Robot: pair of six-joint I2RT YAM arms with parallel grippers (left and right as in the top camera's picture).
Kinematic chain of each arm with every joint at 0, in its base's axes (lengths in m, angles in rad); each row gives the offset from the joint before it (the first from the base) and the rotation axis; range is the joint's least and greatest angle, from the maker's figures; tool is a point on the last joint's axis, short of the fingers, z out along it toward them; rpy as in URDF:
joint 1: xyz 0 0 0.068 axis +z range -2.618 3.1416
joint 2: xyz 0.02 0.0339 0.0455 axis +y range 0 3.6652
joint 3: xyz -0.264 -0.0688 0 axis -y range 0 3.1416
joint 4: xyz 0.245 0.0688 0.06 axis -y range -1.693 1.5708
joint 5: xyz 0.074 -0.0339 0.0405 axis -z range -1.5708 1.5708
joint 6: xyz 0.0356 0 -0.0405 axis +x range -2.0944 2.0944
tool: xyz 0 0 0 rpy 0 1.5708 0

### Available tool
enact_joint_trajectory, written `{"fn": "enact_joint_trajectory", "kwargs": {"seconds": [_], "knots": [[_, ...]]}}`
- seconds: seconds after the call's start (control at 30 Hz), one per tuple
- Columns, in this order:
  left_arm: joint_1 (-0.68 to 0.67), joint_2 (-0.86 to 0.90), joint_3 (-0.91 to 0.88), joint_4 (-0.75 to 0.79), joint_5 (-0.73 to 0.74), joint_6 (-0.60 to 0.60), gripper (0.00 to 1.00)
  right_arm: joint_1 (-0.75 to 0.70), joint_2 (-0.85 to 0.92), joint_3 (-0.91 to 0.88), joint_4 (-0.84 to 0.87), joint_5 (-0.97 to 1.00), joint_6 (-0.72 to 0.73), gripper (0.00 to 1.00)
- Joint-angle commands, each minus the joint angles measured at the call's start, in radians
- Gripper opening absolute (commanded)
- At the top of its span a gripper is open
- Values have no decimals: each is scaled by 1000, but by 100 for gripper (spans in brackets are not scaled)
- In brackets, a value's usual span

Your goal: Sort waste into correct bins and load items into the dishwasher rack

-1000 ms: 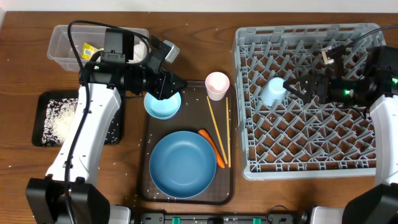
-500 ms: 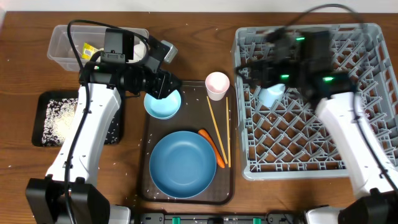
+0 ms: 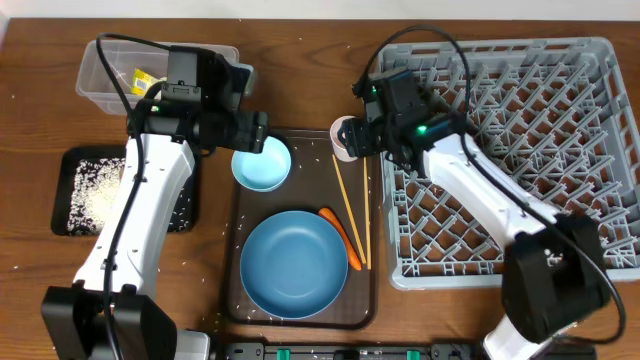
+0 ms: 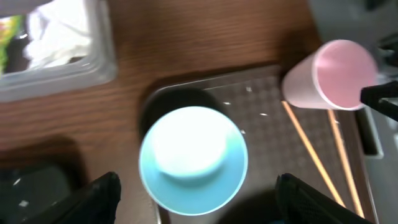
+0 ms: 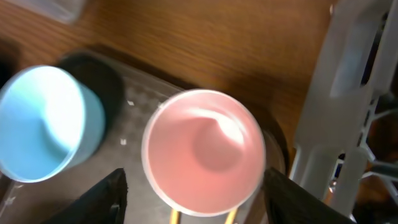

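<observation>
The small light blue bowl sits at the top of the brown serving tray. My left gripper hovers open above it, and in the left wrist view the fingers stand either side of the bowl. The pale pink cup stands upright at the tray's top right corner. My right gripper is open over it, straddling the cup without touching it. The blue plate, orange carrot and chopsticks lie on the tray. The light blue cup is hidden under my right arm.
The grey dishwasher rack fills the right side. The clear tub at back left holds the yellow-green wrapper and white tissue. The black tray at left holds rice. Rice grains are scattered in it.
My right arm swung left from the rack, leaving the light blue cup there, and now sits over the pink cup. My left gripper turned and pulled back slightly above the bowl.
</observation>
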Motion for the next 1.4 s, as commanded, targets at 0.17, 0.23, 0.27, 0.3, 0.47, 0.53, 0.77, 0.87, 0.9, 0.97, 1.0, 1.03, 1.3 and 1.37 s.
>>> {"fn": "enact_joint_trajectory", "kwargs": {"seconds": [0.17,0.23,0.27,0.3,0.47,0.53,0.77,0.87,0.9,0.97,1.0,1.03,1.3,1.37], "knots": [[-2,-11,20,2,-69,-52,88,5,12,24,1,36,13,56],[-2,-11,20,2,-36,-52,95,5,4,48,-23,25,13,56],[-2,-10,20,6,-3,-50,98,5,-3,68,-43,24,13,58],[-4,-7,20,12,35,-39,99,2,-18,94,-71,24,13,59],[-45,44,20,65,84,1,98,-51,-106,210,-188,44,6,69],[-70,91,20,108,84,0,98,-91,-145,242,-226,53,6,70],[-170,270,20,295,143,-10,98,-254,-232,252,-323,50,7,70],[-210,318,20,374,144,-47,98,-293,-232,251,-377,47,6,70],[-223,333,20,397,144,-49,98,-301,-232,249,-389,48,6,70],[-242,362,20,431,143,-49,98,-316,-232,249,-410,51,5,70],[-249,377,20,442,143,-49,98,-320,-232,249,-416,51,5,70],[-254,392,20,449,140,-53,99,-320,-232,248,-419,51,5,70],[-253,438,20,448,140,-94,63,-320,-232,248,-424,51,2,70],[-253,438,20,451,140,-95,43,-320,-232,248,-424,52,2,70]]}}
